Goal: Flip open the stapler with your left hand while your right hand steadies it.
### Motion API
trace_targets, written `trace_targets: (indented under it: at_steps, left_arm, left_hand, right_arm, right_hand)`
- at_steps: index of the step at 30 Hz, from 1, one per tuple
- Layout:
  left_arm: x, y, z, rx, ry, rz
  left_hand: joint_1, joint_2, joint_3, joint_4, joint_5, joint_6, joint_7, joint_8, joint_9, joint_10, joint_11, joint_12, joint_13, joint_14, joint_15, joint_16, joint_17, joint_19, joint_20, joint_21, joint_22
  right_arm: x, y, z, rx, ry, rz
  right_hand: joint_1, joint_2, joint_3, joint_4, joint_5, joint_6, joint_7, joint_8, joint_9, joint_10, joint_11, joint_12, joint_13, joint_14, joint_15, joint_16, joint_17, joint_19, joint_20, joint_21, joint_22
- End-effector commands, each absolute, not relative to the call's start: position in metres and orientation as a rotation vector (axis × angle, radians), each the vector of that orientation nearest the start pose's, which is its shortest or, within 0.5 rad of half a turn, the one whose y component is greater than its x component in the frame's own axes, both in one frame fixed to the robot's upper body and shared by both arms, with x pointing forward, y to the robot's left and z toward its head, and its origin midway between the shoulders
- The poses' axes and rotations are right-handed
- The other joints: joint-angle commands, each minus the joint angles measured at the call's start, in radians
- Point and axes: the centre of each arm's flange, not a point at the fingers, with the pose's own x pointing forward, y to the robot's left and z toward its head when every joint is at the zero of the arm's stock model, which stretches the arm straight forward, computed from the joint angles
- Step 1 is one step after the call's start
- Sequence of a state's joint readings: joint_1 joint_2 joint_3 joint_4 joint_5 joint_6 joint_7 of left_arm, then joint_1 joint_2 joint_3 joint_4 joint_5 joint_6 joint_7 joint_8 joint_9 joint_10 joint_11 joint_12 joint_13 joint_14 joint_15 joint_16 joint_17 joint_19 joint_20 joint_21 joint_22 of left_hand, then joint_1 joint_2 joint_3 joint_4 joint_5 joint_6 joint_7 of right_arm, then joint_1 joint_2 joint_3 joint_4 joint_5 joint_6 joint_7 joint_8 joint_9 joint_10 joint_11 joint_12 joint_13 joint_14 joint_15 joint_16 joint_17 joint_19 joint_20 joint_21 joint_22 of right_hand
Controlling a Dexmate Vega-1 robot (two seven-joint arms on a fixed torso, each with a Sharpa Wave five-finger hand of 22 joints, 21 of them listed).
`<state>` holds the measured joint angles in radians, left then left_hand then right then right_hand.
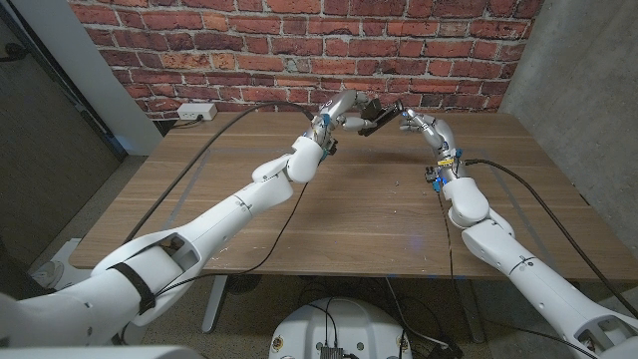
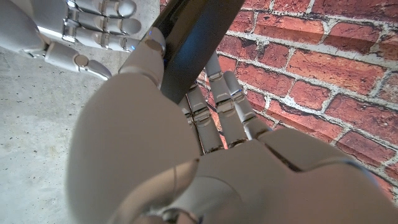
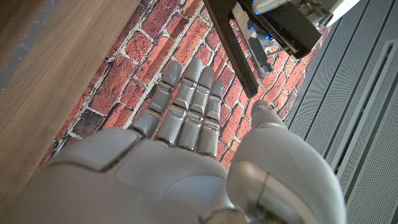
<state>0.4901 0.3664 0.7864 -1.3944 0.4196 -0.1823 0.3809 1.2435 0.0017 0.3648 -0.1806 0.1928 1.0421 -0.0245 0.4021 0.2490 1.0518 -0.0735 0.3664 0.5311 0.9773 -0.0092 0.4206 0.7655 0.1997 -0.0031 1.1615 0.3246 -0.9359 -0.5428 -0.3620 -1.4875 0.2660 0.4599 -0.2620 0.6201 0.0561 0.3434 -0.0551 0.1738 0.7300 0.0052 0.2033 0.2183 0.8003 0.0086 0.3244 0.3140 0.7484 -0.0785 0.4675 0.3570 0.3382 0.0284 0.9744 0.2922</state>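
Two white, smooth-shelled arms come in from the near corners in the head view and meet above the far part of the wooden table (image 1: 339, 214), one hand on each.

Left hand (image 1: 342, 108): raised off the table, fingers wrapped on one end of the stapler (image 1: 380, 117). In the left wrist view its thumb lies along one face of the black bar and its fingers (image 2: 219, 102) reach behind the other, so it is grasping the stapler.

Stapler, count one: black, long and narrow, glossy. It hangs in the air between the two hands, clear of the table. In the right wrist view it stands opened into two black parts that spread apart, a thin straight bar and a thicker boxy body, with a bright metal strip between them.

Right hand (image 1: 419, 122): just beside the stapler's other end, also raised. In the head view its fingertips seem to touch that end; I cannot tell whether it grips. In the right wrist view its grey, segmented fingers (image 3: 186, 109) lie straight and side by side, and the thumb reaches up toward the thin bar.

Behind the hands: one red brick wall (image 1: 249, 45), rough and mortared. Black cables (image 1: 543, 204) run over the table beside each arm. One white socket box (image 1: 195, 112) sits at the wall, well left of the left hand.
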Motion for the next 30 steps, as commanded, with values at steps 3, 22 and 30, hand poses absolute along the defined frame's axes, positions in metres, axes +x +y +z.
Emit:
trace_targets:
  at_steps: [3,22,30]
  left_arm:
    - [0.603,0.030,0.092,0.960,-1.165,-0.150]
    - [0.597,0.017,0.089,1.001,-1.168,-0.190]
    - [0.592,0.017,0.089,0.979,-1.203,-0.205]
  left_hand:
    - [0.027,0.034,0.050,0.042,0.005,0.087,-0.002,-0.003,0.003,0.091,-0.093,-0.007,0.006,0.147,-0.223,-0.008,0.010,-0.007,0.001,0.011,-0.003]
    - [0.026,0.032,0.054,0.042,0.004,0.088,0.003,-0.008,0.007,0.093,-0.090,-0.016,0.010,0.151,-0.223,-0.016,0.018,-0.013,0.001,0.023,-0.015]
    - [0.025,0.031,0.056,0.042,0.004,0.091,0.000,-0.010,0.007,0.095,-0.094,-0.019,0.013,0.152,-0.224,-0.020,0.022,-0.014,0.000,0.028,-0.020]
  right_arm:
    - [0.586,-0.266,0.000,-0.195,-0.904,0.072]
    - [0.576,-0.268,0.001,-0.274,-0.905,0.018]
    - [0.573,-0.267,0.000,-0.337,-0.881,-0.024]
  right_hand:
    - [-0.012,0.000,-0.003,0.004,-0.002,0.002,0.000,-0.001,-0.001,-0.004,0.001,-0.002,-0.003,-0.004,-0.004,-0.007,-0.002,-0.005,0.000,0.005,-0.003]
    - [0.050,0.021,0.032,-0.043,0.009,0.025,-0.008,0.009,-0.009,0.024,-0.010,-0.003,-0.026,0.032,-0.029,-0.015,-0.013,-0.005,-0.002,0.011,-0.032]
    - [0.100,0.039,0.053,-0.076,0.010,0.036,-0.011,0.012,-0.012,0.041,-0.017,-0.001,-0.034,0.057,-0.042,-0.002,-0.004,0.004,-0.009,0.021,-0.044]
